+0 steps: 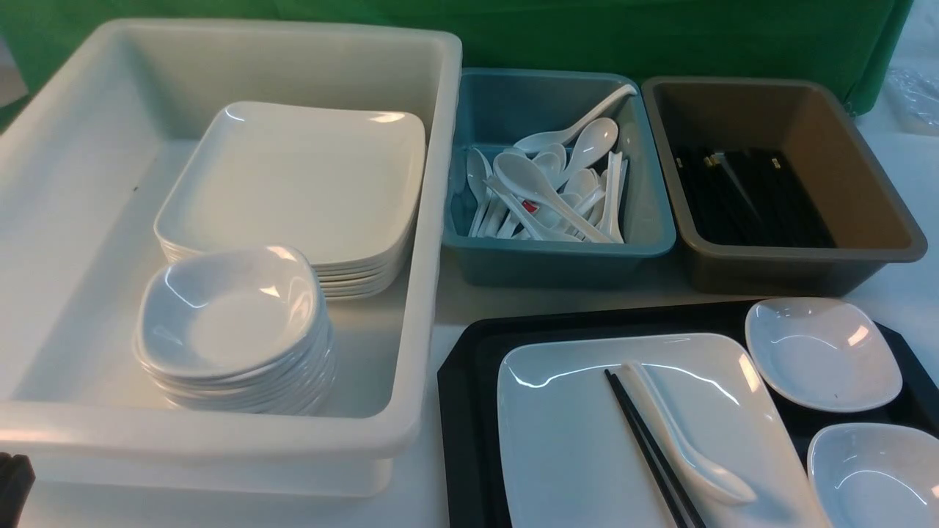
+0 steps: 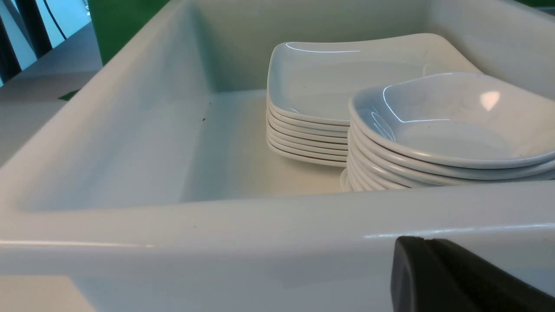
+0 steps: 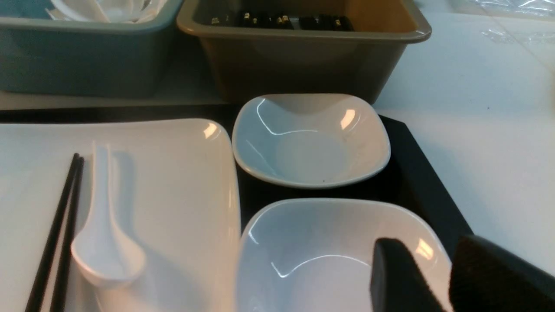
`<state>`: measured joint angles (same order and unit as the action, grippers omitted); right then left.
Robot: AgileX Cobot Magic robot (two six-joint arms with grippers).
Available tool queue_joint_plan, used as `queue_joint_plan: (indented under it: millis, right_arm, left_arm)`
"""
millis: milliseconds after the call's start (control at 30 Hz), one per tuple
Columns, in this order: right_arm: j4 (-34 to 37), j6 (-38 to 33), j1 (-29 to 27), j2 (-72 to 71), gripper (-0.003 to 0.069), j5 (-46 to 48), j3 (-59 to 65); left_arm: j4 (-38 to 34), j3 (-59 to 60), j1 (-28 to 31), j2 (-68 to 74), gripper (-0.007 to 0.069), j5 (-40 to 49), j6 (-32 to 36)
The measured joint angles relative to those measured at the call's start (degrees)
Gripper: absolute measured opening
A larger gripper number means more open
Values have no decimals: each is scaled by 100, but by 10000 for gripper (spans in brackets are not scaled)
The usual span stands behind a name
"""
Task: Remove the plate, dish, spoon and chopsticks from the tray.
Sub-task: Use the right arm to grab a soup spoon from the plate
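The black tray point(image 1: 469, 381) lies at the front right. On it rests the large white plate point(image 1: 579, 440), with the black chopsticks point(image 1: 649, 455) and the white spoon point(image 1: 682, 440) lying side by side across it. Two small white dishes sit on the tray's right side, a far dish point(image 1: 821, 352) and a near dish point(image 1: 873, 469). My right gripper point(image 3: 427, 245) is part open at the near dish point(image 3: 312, 260), one finger inside its rim and one outside. It is outside the front view. My left gripper point(image 2: 422, 239) is shut and empty, low before the white tub's front wall.
The big white tub point(image 1: 433, 220) on the left holds a stack of plates point(image 1: 293, 183) and a stack of dishes point(image 1: 235, 323). Behind the tray stand a blue tub point(image 1: 645, 242) with several spoons and a brown tub point(image 1: 880, 220) with chopsticks.
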<state>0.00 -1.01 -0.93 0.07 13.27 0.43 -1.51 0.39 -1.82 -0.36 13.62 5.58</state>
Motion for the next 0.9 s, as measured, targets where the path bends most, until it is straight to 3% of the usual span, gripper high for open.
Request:
queue_joint_plan:
  millis: [367,467,633,733,833,900]
  right_arm:
    - [0,0,0,0,239,0,0]
    - [0,0,0,0,239,0,0]
    - [0,0,0,0,239,0,0]
    - [0,0,0,0,239,-11,0]
    - [137,353,0,0,239,-281,0]
    - [513,1158,0,0,239,-853,0]
  left_arm:
    - [227,0,0,0,20,-79,0]
    - [152,0,0,0,20,-711,-222]
    - [-884,0,0,0,20,-1976,-1288]
    - [-1029,0,0,0,20,-2368,-1533]
    - [-1011,0,0,0,20,-2636,-1648]
    - [-1016,0,0,0,20,-2834,-1900]
